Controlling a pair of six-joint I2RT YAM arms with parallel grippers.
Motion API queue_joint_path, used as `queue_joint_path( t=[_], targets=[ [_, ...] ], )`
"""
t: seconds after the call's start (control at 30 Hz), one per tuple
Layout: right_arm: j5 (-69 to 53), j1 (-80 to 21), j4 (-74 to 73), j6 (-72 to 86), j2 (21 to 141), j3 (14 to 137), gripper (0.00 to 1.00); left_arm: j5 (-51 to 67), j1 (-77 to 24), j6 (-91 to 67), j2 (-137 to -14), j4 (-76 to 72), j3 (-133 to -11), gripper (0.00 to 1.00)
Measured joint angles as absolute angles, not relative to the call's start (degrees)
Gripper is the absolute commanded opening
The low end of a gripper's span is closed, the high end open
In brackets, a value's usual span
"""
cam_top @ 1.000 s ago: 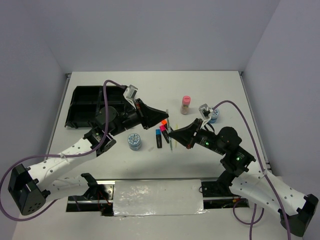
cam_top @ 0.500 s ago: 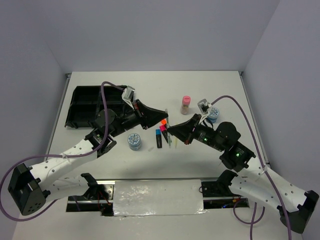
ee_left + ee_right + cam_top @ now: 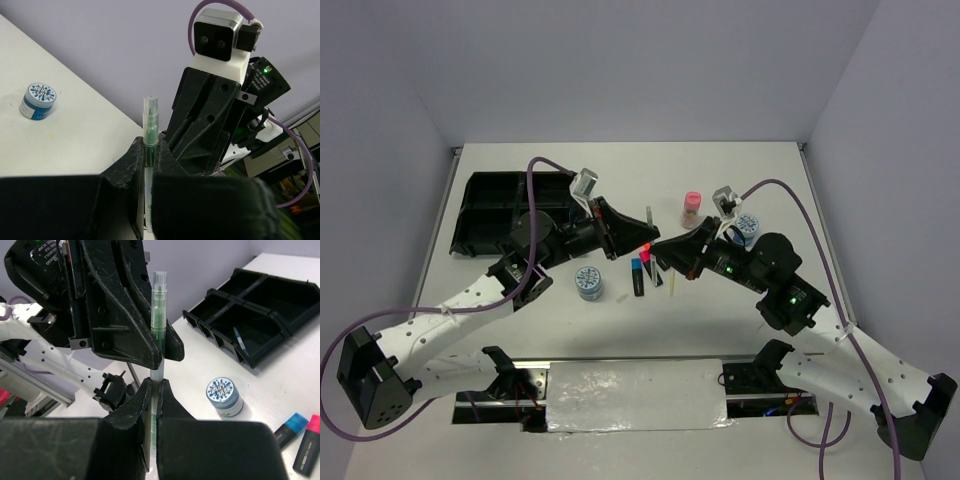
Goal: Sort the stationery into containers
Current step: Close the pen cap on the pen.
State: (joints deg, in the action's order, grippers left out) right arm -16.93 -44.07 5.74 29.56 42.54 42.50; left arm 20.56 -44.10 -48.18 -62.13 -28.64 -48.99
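I find the left gripper (image 3: pixel 638 232) and right gripper (image 3: pixel 660 252) meeting over mid-table, both clamped tight on one thin green pen (image 3: pixel 151 120). Bare table lies beyond them towards the far edge. The black tray (image 3: pixel 480 215) sits at the far left. The right wrist view shows the tray's ridged compartments and the near tin (image 3: pixel 224 396). The left wrist view shows the second tin (image 3: pixel 38 100) standing alone.

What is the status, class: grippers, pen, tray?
Handover pose: left gripper and right gripper both shut on thin green-and-white plastic pen, off the table. Target black rectangular plastic compartment tray partly hidden by left arm; pen not in it.
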Motion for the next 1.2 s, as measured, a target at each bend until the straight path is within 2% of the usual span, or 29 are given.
queue_joint_path(
  t=[0.1,0.13,0.17,0.2,0.3,0.37,0.47,0.53,0.6,0.63,0.67,0.77,0.8,0.97,1.2],
  targets=[
    [-16.93,-43.99,6.83,29.50,41.87,42.37,0.00,21.52,-44.10,-47.77,-62.57,-27.77,-50.61,0.00],
    [-16.97,-43.99,6.87,29.50,41.74,42.35,0.05,21.82,-44.10,-47.70,-62.57,-27.77,-50.78,0.00],
    [-17.04,-43.99,6.94,29.50,41.67,42.35,0.26,22.13,-44.10,-47.59,-62.54,-27.90,-50.81,0.00],
    [-17.23,-43.99,7.05,29.61,41.65,42.30,0.37,22.50,-44.10,-47.37,-62.54,-28.01,-50.81,0.00],
    [-18.50,-44.01,8.40,29.26,41.76,41.39,0.40,24.60,-44.10,-46.63,-62.57,-29.52,-50.46,0.00],
    [-19.81,-44.01,9.91,29.43,42.28,40.77,0.38,26.92,-44.10,-46.52,-62.33,-32.69,-49.32,0.00],
    [-23.03,-44.25,12.69,30.33,43.83,40.71,0.09,28.47,-44.03,-45.91,-61.58,-36.18,-47.33,0.00],
    [-24.49,-44.38,14.26,30.59,44.56,40.71,0.00,29.02,-43.86,-45.34,-60.93,-36.80,-47.00,0.00],
    [-25.43,-44.38,16.16,30.68,45.10,40.71,0.00,29.32,-43.77,-44.99,-60.38,-37.04,-47.00,0.01],
    [-26.11,-44.38,16.99,30.85,45.30,40.71,0.00,29.28,-43.75,-44.77,-60.01,-36.95,-47.00,0.22],
    [-26.59,-44.38,17.67,31.00,45.56,40.71,0.00,29.21,-43.77,-44.29,-59.68,-36.75,-47.00,0.36],
    [-27.24,-44.38,18.63,31.24,46.37,40.71,0.00,28.32,-43.99,-42.30,-58.72,-34.48,-47.22,0.59],
    [-27.22,-44.38,18.52,31.22,46.59,40.71,0.00,27.88,-44.16,-41.87,-58.46,-33.17,-47.51,0.74],
    [-27.20,-44.38,18.35,30.30,46.06,40.23,0.00,23.44,-44.45,-38.98,-58.24,-24.88,-52.16,0.74],
    [-27.29,-44.38,17.32,29.06,45.01,39.72,0.00,18.39,-44.40,-37.52,-58.02,-19.44,-56.84,0.59]
  ],
)
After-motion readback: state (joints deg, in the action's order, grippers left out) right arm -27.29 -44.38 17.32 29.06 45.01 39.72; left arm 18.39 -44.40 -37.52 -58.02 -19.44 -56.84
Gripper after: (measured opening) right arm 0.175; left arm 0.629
